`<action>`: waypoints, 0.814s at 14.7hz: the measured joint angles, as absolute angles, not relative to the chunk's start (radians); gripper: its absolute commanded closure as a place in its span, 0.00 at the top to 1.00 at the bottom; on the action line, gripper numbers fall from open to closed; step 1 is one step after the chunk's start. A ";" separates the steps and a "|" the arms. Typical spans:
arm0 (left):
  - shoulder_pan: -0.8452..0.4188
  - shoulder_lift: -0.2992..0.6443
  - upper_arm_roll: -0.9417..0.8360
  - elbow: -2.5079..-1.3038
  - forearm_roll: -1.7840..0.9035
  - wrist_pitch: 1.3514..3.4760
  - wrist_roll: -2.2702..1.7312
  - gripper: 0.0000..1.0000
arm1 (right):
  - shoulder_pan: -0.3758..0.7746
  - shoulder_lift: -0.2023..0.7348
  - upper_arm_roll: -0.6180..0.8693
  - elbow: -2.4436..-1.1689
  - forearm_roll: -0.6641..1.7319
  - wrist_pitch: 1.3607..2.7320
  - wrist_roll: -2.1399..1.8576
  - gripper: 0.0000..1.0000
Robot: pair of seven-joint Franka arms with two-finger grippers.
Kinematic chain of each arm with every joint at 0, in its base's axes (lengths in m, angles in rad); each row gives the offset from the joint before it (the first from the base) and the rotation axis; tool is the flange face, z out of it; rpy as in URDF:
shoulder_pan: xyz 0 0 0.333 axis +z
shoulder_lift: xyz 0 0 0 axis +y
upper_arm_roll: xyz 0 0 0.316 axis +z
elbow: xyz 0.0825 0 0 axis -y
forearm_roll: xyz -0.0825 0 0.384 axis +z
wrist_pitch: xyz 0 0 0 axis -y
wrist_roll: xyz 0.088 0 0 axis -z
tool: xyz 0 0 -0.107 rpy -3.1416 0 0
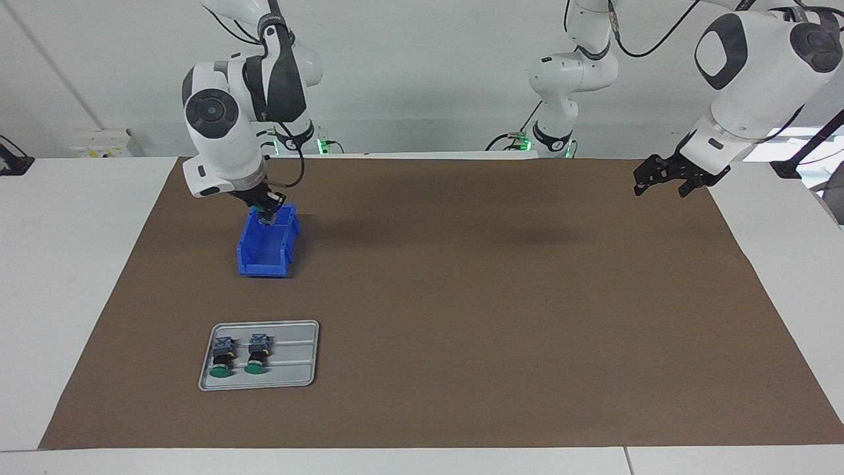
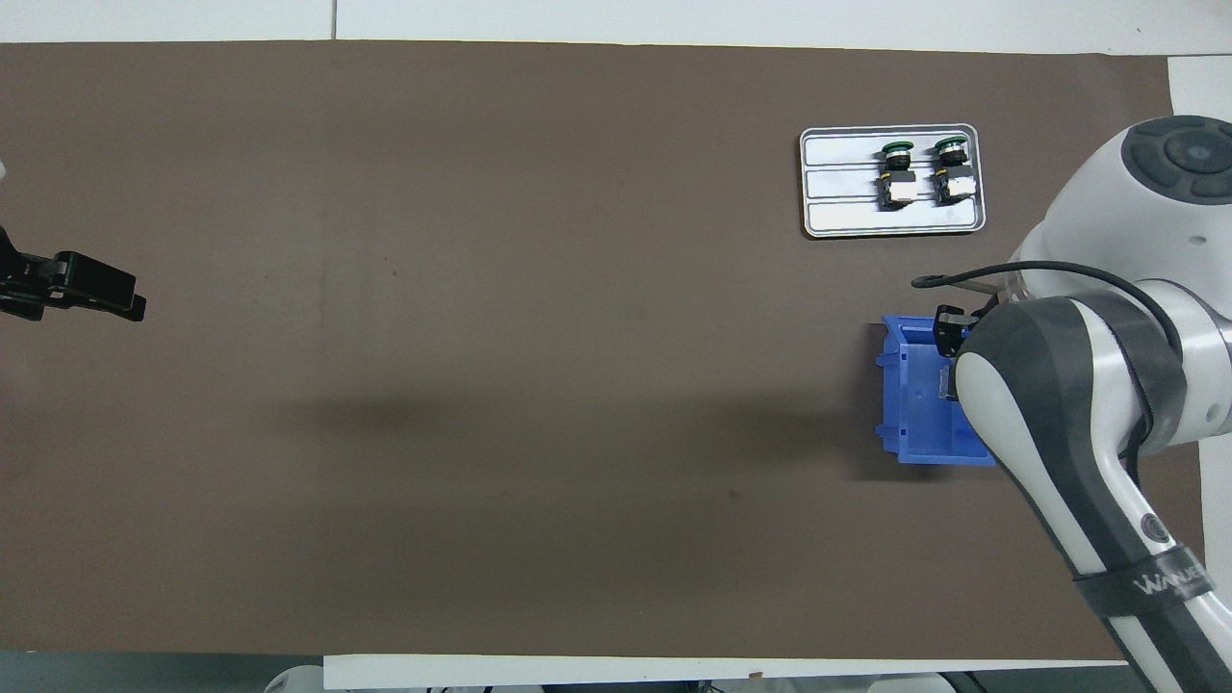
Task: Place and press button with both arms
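Right pincer (image 1: pixel 267 210) lowered into the blue bin (image 1: pixel 267 254), at the bin's end nearer the robots; fingers mostly hidden from view, so open or closed cannot be told, though something is held at them. What is held cannot be told. Bin standing on the brown mat (image 1: pixel 461 297) toward the right arm's end of the tabletop (image 1: pixel 66 264), with its lower open front facing away from the robots.

Farther from the robots than the bin, well apart from it: a grey metal tray (image 1: pixel 297 359) carrying two push-buttons lying side by side, the first button (image 1: pixel 221 357) and the second button (image 1: pixel 257 353), green caps pointing away from the robots, terminal blocks toward them. Both at the tray's end toward the right arm's end of the tabletop; rest of the tray bare.

Left pincer (image 1: pixel 659 178) waiting in the air over the middle of the mat's edge at the left arm's end, tilted down; fingers wide open, holding nothing.
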State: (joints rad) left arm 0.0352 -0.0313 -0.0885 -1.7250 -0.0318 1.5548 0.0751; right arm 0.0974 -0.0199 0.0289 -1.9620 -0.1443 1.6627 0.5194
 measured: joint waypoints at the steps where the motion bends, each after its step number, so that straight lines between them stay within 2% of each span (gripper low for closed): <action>1: 0.035 -0.031 -0.088 -1.725 -0.032 1.555 0.075 1.00 | 0.096 -0.020 0.027 -1.972 -0.152 1.701 0.519 0.12; 4: 0.035 -0.031 -0.088 -1.725 -0.032 1.555 0.075 1.00 | 0.083 -0.031 0.026 -2.040 -0.155 1.818 0.519 0.12; 12: 0.035 -0.031 -0.088 -1.725 -0.032 1.555 0.075 1.00 | 0.083 -0.075 0.028 -2.155 -0.155 1.894 0.519 0.12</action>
State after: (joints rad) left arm 0.0352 -0.0313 -0.0885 -1.7250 -0.0318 1.5548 0.0751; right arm 0.0832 -0.0751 0.0277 -2.1554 -0.1552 1.8941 0.5193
